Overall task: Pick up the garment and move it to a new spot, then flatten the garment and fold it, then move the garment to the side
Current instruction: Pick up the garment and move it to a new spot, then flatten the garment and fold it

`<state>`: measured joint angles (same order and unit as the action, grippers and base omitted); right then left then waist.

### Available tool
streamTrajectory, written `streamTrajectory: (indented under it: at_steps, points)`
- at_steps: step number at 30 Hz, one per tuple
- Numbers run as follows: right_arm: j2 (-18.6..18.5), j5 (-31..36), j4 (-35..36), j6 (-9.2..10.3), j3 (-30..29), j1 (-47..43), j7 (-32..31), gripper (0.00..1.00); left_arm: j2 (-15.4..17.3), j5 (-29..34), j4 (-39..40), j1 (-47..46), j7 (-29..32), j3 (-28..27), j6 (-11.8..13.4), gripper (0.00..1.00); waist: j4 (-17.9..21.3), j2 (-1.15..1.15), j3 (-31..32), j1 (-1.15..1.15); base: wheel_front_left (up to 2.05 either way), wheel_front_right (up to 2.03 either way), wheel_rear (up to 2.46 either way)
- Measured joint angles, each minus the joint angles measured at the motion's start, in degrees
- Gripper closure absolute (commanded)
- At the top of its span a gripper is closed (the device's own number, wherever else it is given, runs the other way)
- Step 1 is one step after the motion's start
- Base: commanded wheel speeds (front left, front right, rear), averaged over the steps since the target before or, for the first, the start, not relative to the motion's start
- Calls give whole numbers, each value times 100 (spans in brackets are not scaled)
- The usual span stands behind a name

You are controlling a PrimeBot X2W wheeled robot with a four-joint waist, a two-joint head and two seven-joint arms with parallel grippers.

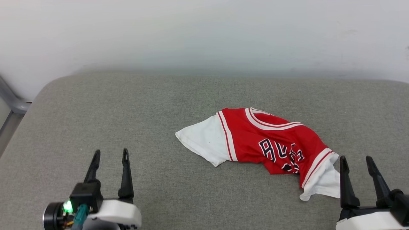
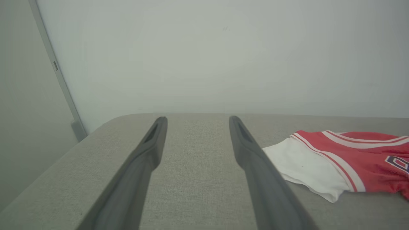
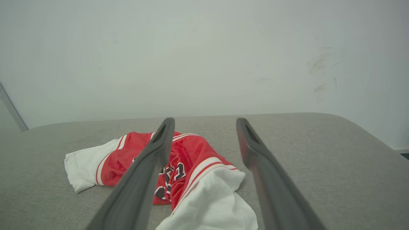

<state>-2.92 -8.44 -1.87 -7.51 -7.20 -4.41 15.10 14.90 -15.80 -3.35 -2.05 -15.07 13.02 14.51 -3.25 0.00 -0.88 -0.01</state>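
Observation:
The garment, a red jersey T-shirt with white sleeves and black lettering, lies crumpled right of centre on the grey cushioned surface. Its lower part is bunched under, so its full shape is hidden. My left gripper stands open at the lower left, well apart from the garment, which shows at the right in the left wrist view. My right gripper is open at the lower right, just right of the near white sleeve. In the right wrist view the garment lies between and left of the fingers.
A pale wall rises right behind the surface's far edge. A grey metal bar stands off the surface's left corner. Bare grey fabric spreads across the left half and in front of the garment.

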Motion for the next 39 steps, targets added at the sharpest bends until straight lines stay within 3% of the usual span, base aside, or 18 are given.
streamTrajectory:
  at_steps: [8,17,35,39]
  points:
    - [0,45,-4,0,38,-189,-1,0,-512,472,43,515,0,-386,-444,0,18,0,114,0,0,0,0]
    - [0,46,-63,0,47,-406,0,0,-871,896,-174,722,0,-647,-942,0,10,0,257,1,0,0,0]
    - [0,43,-99,0,22,-455,0,0,-1082,1174,-246,776,0,-989,-1204,0,-35,0,256,1,0,0,0]
    - [1,67,43,0,-222,-352,-1,0,-1113,1207,-256,775,0,-1027,-1249,0,-25,0,243,1,0,0,0]
